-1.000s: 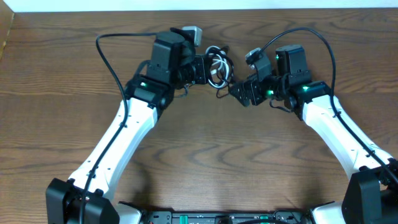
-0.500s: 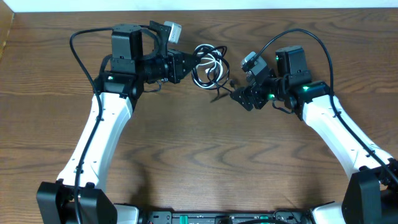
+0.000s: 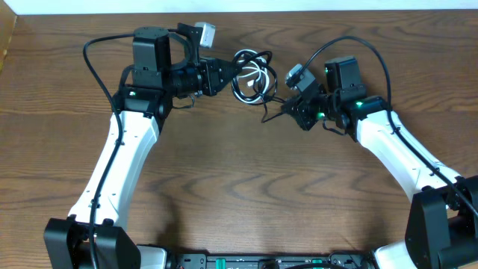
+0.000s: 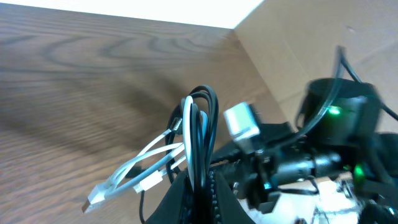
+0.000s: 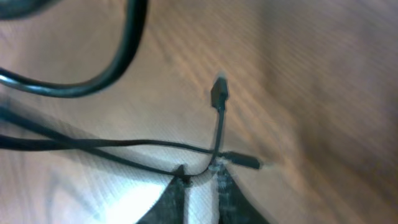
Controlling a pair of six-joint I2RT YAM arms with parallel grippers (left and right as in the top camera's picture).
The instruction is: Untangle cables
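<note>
Looks like a robotics lab or test bench, not a home or shop. Evidence: two white-and-black arms, left arm (image 3: 123, 161) & right arm (image 3: 399, 153), rise from the near edge of a plain wood-grain table (image 3: 246, 194), w/ green status LEDs (image 3: 133, 94) lit on both. Exposed black wiring (image 3: 93, 63) loops off the arm housings. Small cam module (image 3: 203, 32) sits by the left wrist. Electronics w/ green connectors (image 3: 269, 261) run along the bottom edge. Brown cardboard panel (image 4: 298, 43) stands beyond the table's edge.

free: table (image 3: 254, 187) near half, open wood | obstacle: cables (image 3: 252, 75) bundled at far centre
</note>
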